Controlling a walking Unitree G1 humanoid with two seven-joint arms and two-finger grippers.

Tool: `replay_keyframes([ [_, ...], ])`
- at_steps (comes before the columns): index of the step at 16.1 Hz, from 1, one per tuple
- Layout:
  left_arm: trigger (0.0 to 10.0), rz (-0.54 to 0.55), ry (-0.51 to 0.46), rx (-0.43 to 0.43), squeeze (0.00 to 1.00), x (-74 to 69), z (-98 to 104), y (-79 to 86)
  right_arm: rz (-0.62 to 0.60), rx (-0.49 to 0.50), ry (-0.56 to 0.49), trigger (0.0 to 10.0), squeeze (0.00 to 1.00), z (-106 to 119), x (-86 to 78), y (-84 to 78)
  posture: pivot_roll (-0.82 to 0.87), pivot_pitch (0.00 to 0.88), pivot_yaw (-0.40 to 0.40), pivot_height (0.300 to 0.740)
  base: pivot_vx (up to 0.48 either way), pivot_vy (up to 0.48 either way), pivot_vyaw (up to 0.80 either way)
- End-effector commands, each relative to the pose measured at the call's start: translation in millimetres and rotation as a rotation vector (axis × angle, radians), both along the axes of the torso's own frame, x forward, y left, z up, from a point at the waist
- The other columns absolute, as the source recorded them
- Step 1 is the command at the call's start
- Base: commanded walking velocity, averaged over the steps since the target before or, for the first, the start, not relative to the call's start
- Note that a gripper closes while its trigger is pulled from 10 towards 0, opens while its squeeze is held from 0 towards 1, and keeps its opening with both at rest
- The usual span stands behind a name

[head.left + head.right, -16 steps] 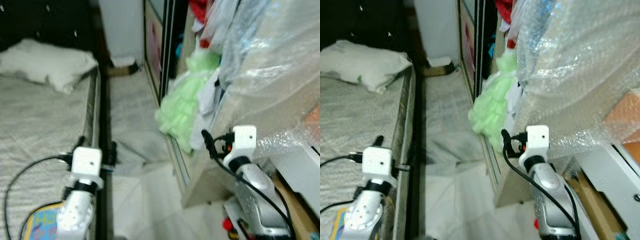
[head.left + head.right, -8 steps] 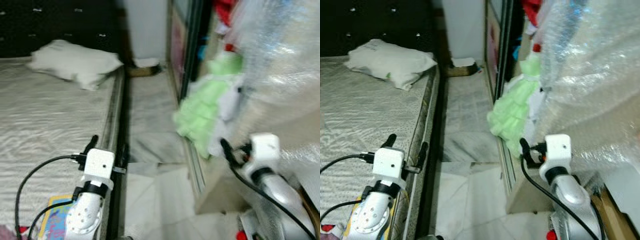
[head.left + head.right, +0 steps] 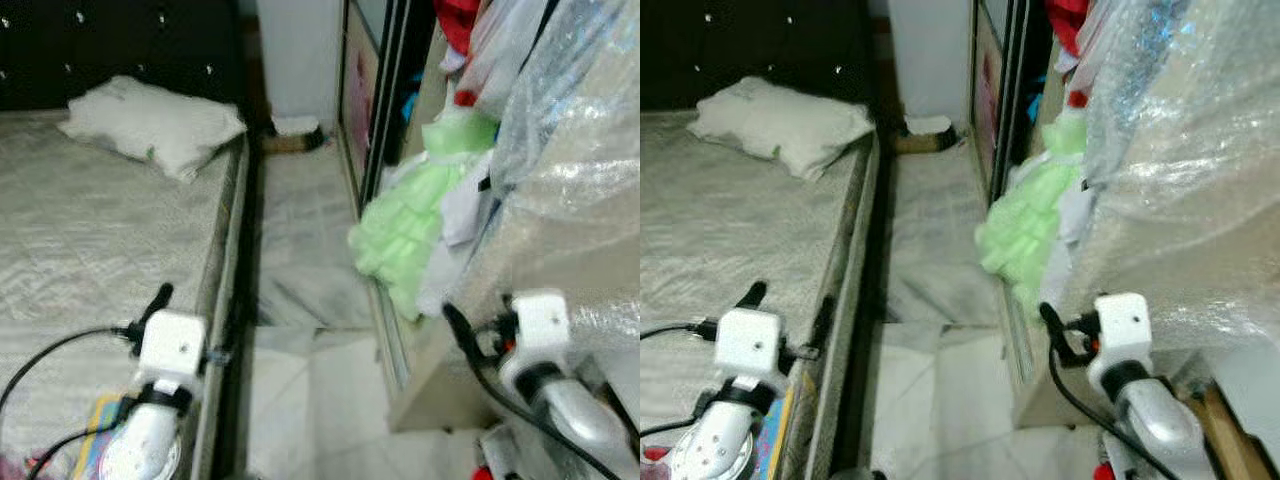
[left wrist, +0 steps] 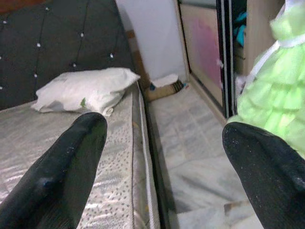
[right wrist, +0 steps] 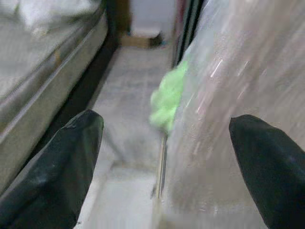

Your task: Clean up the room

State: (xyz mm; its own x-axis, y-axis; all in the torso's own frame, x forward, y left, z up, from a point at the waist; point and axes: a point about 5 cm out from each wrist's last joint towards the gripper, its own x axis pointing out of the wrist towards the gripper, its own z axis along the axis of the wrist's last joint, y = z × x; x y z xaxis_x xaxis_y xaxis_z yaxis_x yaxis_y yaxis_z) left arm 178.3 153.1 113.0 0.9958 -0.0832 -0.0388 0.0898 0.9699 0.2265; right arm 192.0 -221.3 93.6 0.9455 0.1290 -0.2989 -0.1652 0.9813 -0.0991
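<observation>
On the left the bed [image 3: 90, 250] runs along the wall, its grey quilted mattress bare for most of its length, with a white pillow [image 3: 150, 122] lying at the far end beside the dark tufted headboard [image 4: 57, 43]. A colourful flat thing [image 3: 775, 440] shows at the near edge of the mattress, under the left arm; I cannot tell what it is. The left gripper [image 4: 157, 157] hangs over that near edge of the bed, fingers [image 4: 57, 176] spread wide apart and holding nothing; between them the pillow lies well ahead, far out of reach.

Past the mattress edge a narrow strip of pale marble floor [image 3: 300, 240] runs up to a small box [image 3: 295, 135] at the foot of a white panel.

Right of the aisle stands the wardrobe with its sliding door [image 3: 362, 90] open, and a light green frilly dress [image 3: 405, 225] spills out of it toward the floor, with white and red clothes [image 3: 462, 25] bunched above. The right gripper [image 5: 162, 167] is held low beside a large piece wrapped in bubble wrap [image 3: 1180, 170], its fingers [image 5: 57, 171] also wide apart and empty. The green dress lies ahead of them, between the two fingers in the wrist view, well apart from both.
</observation>
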Motion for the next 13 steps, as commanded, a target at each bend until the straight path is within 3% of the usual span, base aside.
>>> replay_keyframes([
  [1,10.0,0.010,0.006,0.003,0.00,-0.3,0,2.6,0.038,-0.003,-0.026,10.0,0.00,5,3.1,4.7,-0.07,0.000,-0.013,0.740,0.000,0.000,0.80],
  [6,10.0,-0.002,0.003,0.005,0.00,4.0,1,2.3,0.028,-0.018,0.019,10.0,0.00,-17,-2.8,-4.6,-0.07,0.000,-0.008,0.740,0.000,0.000,0.80],
  [9,10.0,-0.002,0.008,0.006,0.00,3.9,-1,1.6,0.059,-0.025,-0.005,10.0,0.00,-17,-0.8,-2.7,-0.07,0.000,-0.009,0.740,0.000,0.000,0.80],
  [11,10.0,-0.002,0.007,0.004,0.00,4.5,-1,0.5,0.075,-0.024,-0.028,10.0,0.00,-17,4.2,-2.0,-0.07,0.000,-0.011,0.740,0.000,0.000,0.80],
  [13,10.0,-0.001,0.007,0.003,0.00,5.2,-1,-0.4,0.081,-0.002,-0.060,10.0,0.00,-19,23.3,-0.1,-0.06,0.000,-0.012,0.740,0.000,0.000,0.80],
])
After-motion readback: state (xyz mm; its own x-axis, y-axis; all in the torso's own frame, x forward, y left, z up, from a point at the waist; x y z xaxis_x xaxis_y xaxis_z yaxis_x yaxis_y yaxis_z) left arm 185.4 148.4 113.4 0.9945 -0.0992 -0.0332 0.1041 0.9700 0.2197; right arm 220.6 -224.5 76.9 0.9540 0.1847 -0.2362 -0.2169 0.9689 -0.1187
